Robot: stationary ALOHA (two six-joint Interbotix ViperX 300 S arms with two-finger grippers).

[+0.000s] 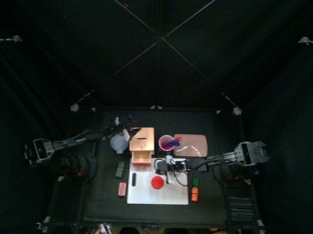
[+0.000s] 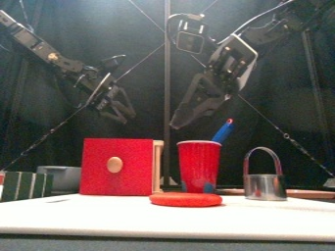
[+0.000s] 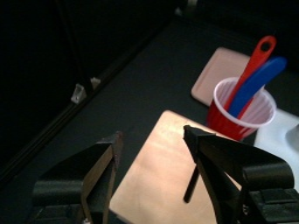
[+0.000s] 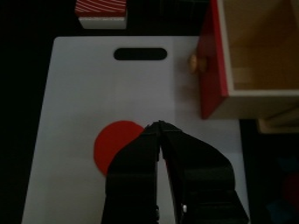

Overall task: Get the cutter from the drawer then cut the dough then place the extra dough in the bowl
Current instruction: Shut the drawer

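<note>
A flat red dough disc (image 1: 158, 182) (image 2: 185, 199) (image 4: 117, 149) lies on the white cutting board (image 1: 145, 194) (image 4: 82, 105). The round metal cutter (image 2: 264, 182) with its wire handle stands on the board to the right. The wooden box (image 1: 143, 143) (image 3: 158, 162) shows its red drawer front (image 2: 119, 167) (image 4: 211, 61) toward the board. The blue-grey bowl (image 1: 119, 142) sits left of the box. My right gripper (image 1: 163, 167) (image 2: 185, 122) (image 4: 158, 128) hangs shut and empty above the dough. My left gripper (image 2: 120, 115) (image 3: 158, 171) is open above the box top.
A red cup (image 1: 169, 143) (image 2: 199, 165) (image 3: 243, 112) holding a blue and a red toy knife stands by the pink tray (image 1: 199, 143) (image 3: 228, 66) behind the board. Small toy foods lie beside the board: green (image 1: 120, 170), red (image 1: 123, 188) and orange (image 1: 193, 194).
</note>
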